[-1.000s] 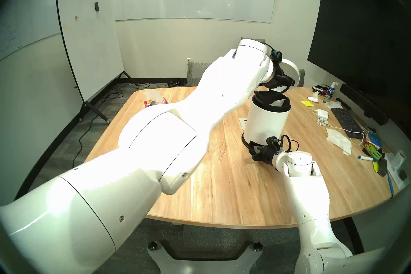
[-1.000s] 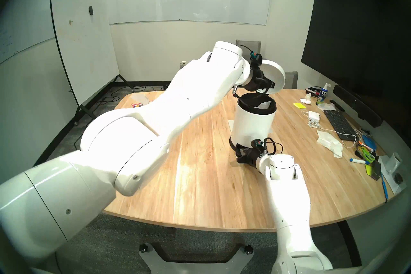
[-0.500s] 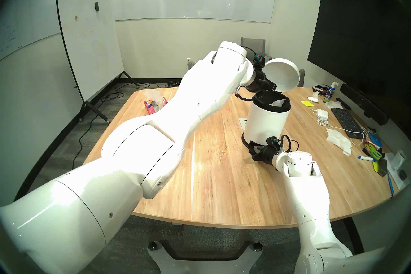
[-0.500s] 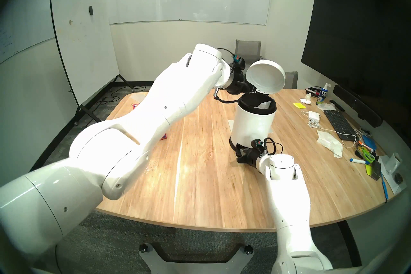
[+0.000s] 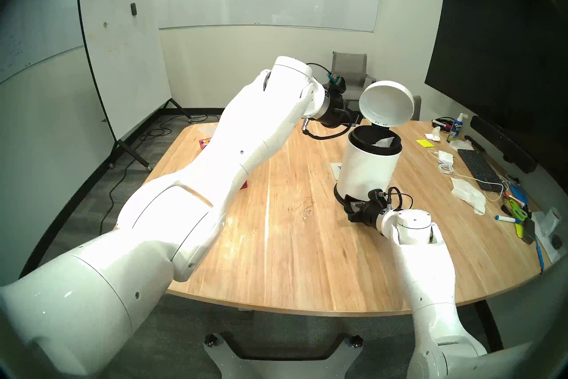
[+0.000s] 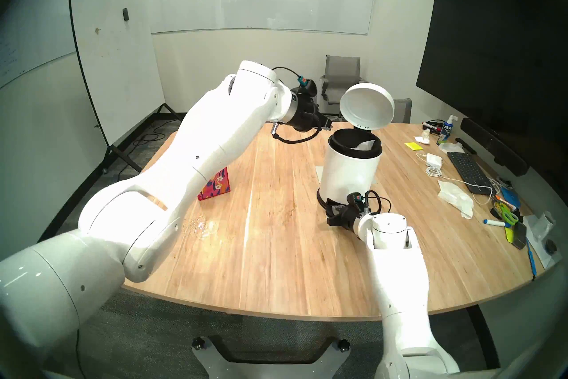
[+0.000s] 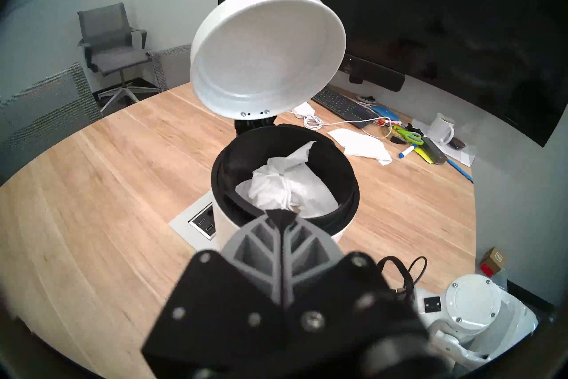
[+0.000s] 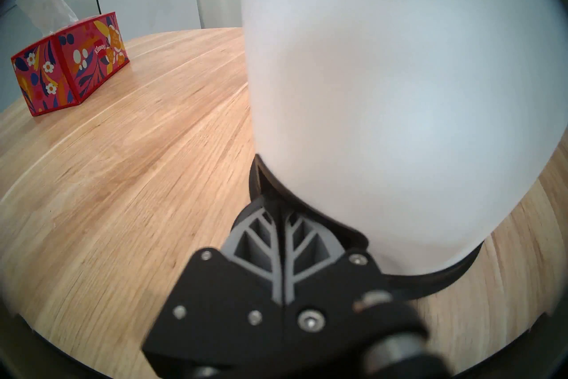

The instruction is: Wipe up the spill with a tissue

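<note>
- Pulled back to the robot's left since the earlier frames, the left gripper [image 7: 280, 215] is now clear of the mouth of the white cylindrical pedal bin [image 5: 365, 172]; the bin, its raised round white lid [image 5: 387, 103] and the right gripper [image 8: 281, 206] have not shifted.
- Left fingers are pressed together with nothing between them.
- Right fingers are likewise clenched on nothing, their tips low at the bin's foot against the black pedal [image 8: 350, 233]. I judge that they are holding it down, since the lid stands open.
- The crumpled white paper tissue [image 7: 276, 184] lies inside the bin's black-lined opening, ahead of and below the left fingertips. It is a bunched wad with no clear long axis.
- The left arm is the nearer one to the bin's mouth; the right is the nearer one to its base.
- No dark brown spill shows on the light wooden table [image 5: 307, 261]; only a pale glossy patch [image 5: 305, 209] sits between the arms. Wiping and disposal look done.
- The coming move, as I judge it, turns on the right fingertips lifting off the pedal so the lid can fall; the left gripper is already out of the lid's path.
- Readable writing: "Kleenex" on the red floral cardboard box [image 8: 70, 67], which has a sheet poking from its top, and "Expo" on the blue-labelled spray bottle [image 5: 456, 129] at the table's far right. Other labels are too small to read.
</note>
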Available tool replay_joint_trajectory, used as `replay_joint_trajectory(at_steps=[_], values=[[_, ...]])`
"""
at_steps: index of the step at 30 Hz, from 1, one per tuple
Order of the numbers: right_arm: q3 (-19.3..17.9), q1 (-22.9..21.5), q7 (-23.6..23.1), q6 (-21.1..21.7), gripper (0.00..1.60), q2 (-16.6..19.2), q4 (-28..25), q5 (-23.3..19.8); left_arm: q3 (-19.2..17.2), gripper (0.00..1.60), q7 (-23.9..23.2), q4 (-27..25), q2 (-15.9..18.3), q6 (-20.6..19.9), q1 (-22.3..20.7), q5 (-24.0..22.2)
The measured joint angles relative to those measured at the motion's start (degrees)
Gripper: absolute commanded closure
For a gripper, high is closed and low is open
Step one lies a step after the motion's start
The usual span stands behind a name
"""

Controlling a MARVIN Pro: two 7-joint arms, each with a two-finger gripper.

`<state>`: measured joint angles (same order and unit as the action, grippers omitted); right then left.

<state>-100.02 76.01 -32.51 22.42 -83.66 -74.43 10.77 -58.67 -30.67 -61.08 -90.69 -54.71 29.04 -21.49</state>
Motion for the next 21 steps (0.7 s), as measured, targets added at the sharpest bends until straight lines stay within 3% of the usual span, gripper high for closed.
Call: replay_joint_trajectory(at_steps=[21], values=[[0.0, 0.1, 0.1, -0.1, 1.6, -0.1, 0.0, 0.0, -3.2, 1.6, -7.3, -15.5, 14.9, -0.4, 11.4, -1.4]])
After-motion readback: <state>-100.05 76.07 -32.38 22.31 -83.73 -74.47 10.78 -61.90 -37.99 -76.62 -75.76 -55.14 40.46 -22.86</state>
